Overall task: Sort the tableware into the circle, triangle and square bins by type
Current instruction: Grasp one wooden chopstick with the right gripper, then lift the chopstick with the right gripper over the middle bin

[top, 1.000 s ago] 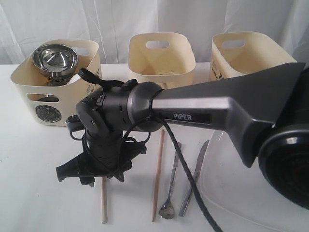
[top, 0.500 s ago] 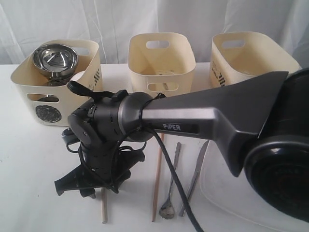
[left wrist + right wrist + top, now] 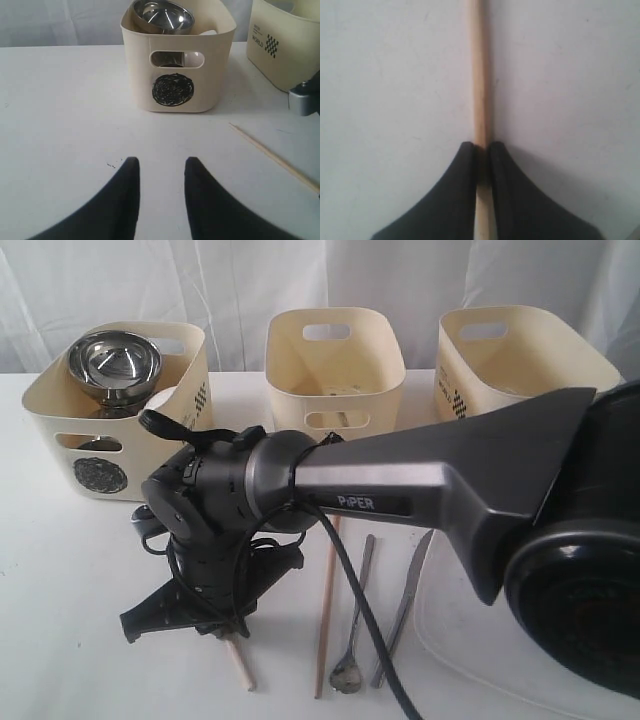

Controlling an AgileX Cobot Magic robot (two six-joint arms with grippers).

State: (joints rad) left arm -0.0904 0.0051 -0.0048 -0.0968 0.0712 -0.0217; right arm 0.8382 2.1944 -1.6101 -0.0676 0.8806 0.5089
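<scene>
The circle bin (image 3: 50,410) is coloured cream and marked with a black scribbled disc (image 3: 100,475). The chopstick (image 3: 479,75) is shown pale tan, the table (image 3: 60,580) white, the steel bowl (image 3: 113,362) silver.

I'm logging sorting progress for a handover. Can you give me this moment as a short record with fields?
right gripper: shut on a wooden chopstick
left gripper: open, empty, facing the circle-marked bin
circle-marked bin contents: steel bowl on top; the rest is hard to make out
on table: second chopstick, spoon, knife, white plate
</scene>
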